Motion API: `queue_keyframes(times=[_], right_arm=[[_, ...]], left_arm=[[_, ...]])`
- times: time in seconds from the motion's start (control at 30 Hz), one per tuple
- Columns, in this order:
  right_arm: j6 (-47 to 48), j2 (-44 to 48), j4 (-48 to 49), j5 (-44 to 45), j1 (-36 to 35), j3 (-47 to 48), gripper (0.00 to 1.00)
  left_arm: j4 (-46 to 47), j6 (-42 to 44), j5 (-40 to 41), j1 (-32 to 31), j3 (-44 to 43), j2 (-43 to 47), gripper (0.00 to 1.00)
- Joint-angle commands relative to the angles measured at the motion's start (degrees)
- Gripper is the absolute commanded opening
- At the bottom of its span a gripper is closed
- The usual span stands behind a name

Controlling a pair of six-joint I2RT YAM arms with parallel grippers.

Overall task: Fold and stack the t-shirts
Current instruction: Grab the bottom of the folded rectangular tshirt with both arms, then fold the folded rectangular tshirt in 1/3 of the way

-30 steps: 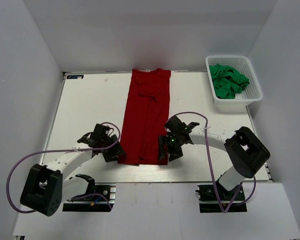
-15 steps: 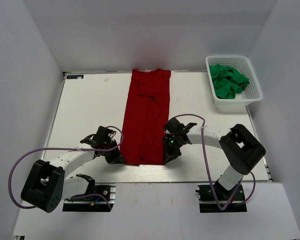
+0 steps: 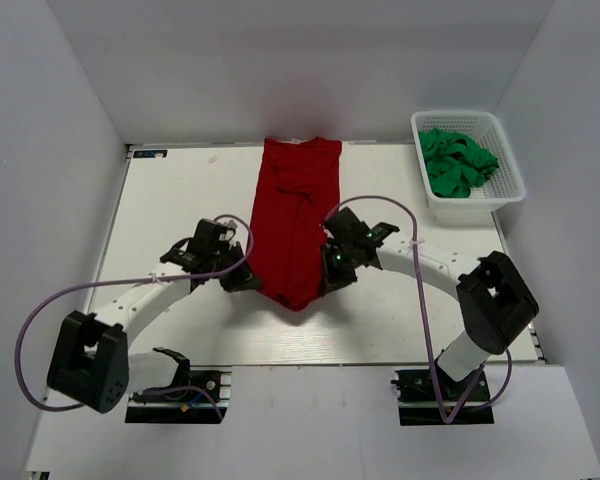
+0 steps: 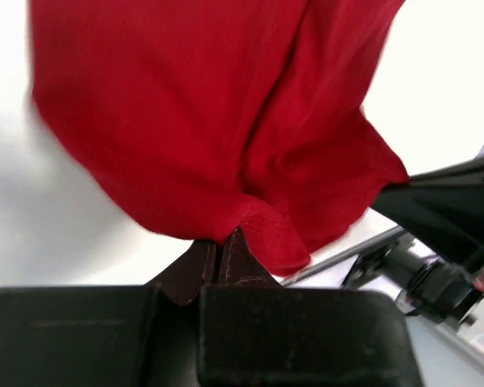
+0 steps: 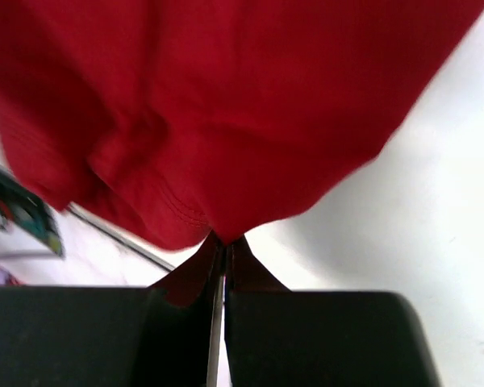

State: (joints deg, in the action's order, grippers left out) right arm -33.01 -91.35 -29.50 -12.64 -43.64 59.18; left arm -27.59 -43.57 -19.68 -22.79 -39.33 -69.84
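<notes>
Hem of red t-shirt (image 3: 295, 200) pinched in L claw (image 4: 219, 254), R claw (image 5: 224, 246), both closed; tips part-hidden by cloth.

Shirt (image 3: 295, 200) ctr, basket (image 3: 467, 207) far R

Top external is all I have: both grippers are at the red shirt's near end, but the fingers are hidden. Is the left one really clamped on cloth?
Observer: Yes. The left wrist view shows the left gripper shut on the red t-shirt, jaws pressed together on a hem fold.
Operator: And the right?
Observer: The right gripper is shut too, pinching the shirt's stitched edge just at its tips.
Operator: Deep bite on the left?
Observer: No, tips only. The cloth spreads into a broad sheet right beyond them.
</notes>
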Motion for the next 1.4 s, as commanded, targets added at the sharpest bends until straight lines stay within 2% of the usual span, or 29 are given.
queue_keyframes(times=[0.0,0.27,0.47,0.67,0.83,0.97,1.23,1.37], right_arm=[[2.07,-2.16,-2.67,5.61,1.88,7.96,0.0],[4.36,-6.64,-4.6,14.49,6.63,22.01,0.0],[6.64,-11.57,-5.66,13.26,10.67,29.67,0.0],[8.4,-18.23,-6.01,11.26,13.4,37.14,0.0],[9.37,-22.55,-5.58,8.52,15.68,42.41,0.0],[9.37,-25.97,-4.87,5.62,17.18,44.62,0.0],[8.14,-29.58,-1.71,2.72,19.29,45.24,0.0],[8.23,-33.18,0.74,0.61,20.34,47.17,0.08]], left_arm=[[5.18,0.94,-0.81,0.73,-6.53,-6.41,0.0],[3.61,0.94,6.4,1.78,-24.46,-19.52,0.0],[7.56,2.61,9.22,2.83,-32.02,-23.14,0.0],[8.08,4.89,8.08,4.41,-40.81,-31.83,0.0],[10.53,4.9,7.9,5.65,-43.99,-36.42,0.0],[13.36,7.18,4.05,6.87,-46.61,-40.36,0.01],[18.54,8.42,-0.88,8.02,-46.1,-45.12,0.04],[20.21,7.37,2.09,8.64,-46.63,-48.45,0.1]])
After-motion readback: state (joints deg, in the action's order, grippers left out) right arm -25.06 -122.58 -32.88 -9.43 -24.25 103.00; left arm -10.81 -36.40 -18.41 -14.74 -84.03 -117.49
